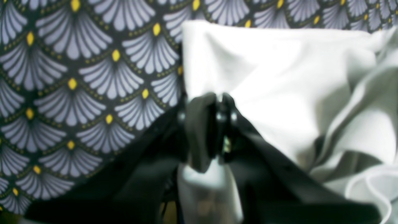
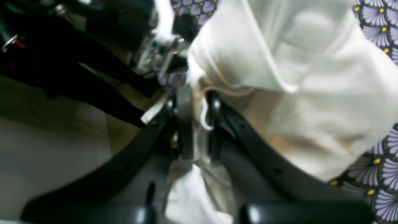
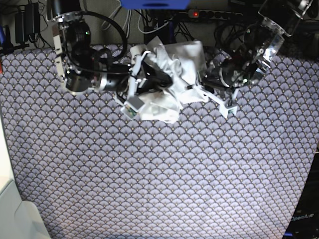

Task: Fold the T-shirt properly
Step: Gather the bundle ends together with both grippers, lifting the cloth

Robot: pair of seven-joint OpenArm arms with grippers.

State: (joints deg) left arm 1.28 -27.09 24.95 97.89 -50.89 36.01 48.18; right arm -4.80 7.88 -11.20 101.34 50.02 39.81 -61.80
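The white T-shirt [image 3: 169,84] lies bunched in a crumpled heap at the far middle of the table, partly lifted between both arms. My left gripper [image 1: 219,99] is shut on a fold of the T-shirt [image 1: 279,77], with cloth hanging between its fingers. In the base view it [image 3: 199,82] is at the heap's right side. My right gripper [image 2: 199,96] is shut on a hemmed edge of the T-shirt [image 2: 295,62], and cloth passes between its pads. In the base view it [image 3: 162,74] is at the heap's left side. The shirt's sleeves and collar cannot be told apart.
The table is covered by a dark cloth with a grey fan pattern and yellow dots [image 3: 164,174]. Cables and a power strip [image 3: 209,12] run behind the far edge. A white surface [image 3: 12,209] stands at the near left corner.
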